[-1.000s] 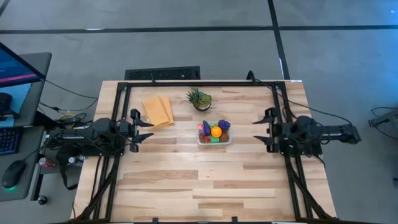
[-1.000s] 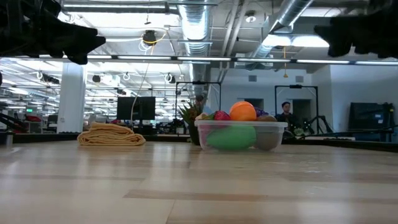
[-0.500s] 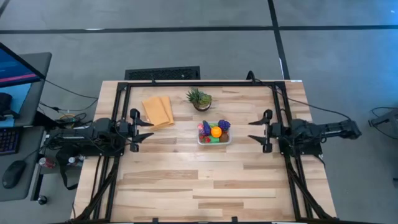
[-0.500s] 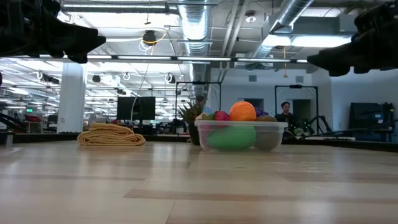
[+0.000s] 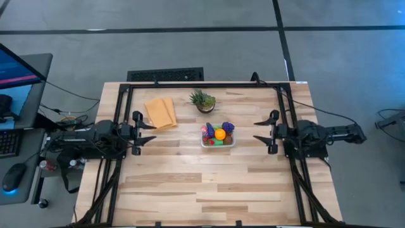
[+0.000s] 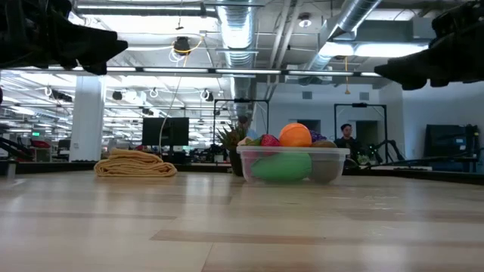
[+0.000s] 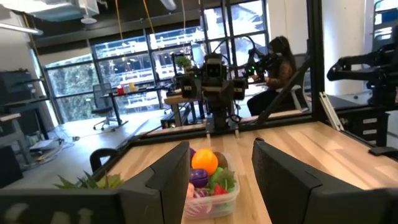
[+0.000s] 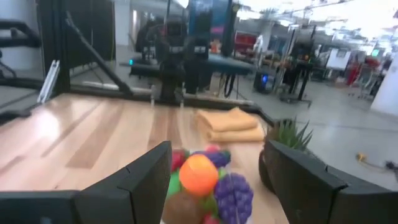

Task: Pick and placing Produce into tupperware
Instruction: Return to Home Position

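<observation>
Plastic tupperware (image 5: 218, 145): you will find it near the middle of the table (image 5: 209, 183), standing flat between the two grippers and well apart from both.
Produce: all the pieces you can see are piled inside the tupperware and rise above its rim.
Orange fruit (image 5: 219, 133): it sits on top of the heap.
Purple grapes (image 5: 228, 126): they lie at the corner of the tupperware nearest the right arm and the potted plant.
Green piece (image 6: 281, 168): from the low view you see it through the clear wall, down at the bottom.
Brown piece (image 8: 180, 208): it lies low on the side facing the right arm.
Left gripper (image 5: 152, 132): it hangs over the left edge of the table, raised off the wood. Its fingers are partly open and hold nothing, and they point at the tupperware.
Right gripper (image 5: 255, 130): it hangs over the right side of the table, also raised. Its fingers are parted wide and empty, and they face the tupperware.
Yellow-orange cloth (image 5: 161, 114): it lies folded on the wood near the left gripper, toward the far edge.
Potted plant (image 5: 202, 100): it stands near the tupperware on the far side, with the cloth beside it.
Person (image 7: 277, 59): you can make out one seated at a desk in the room beyond the table.
</observation>
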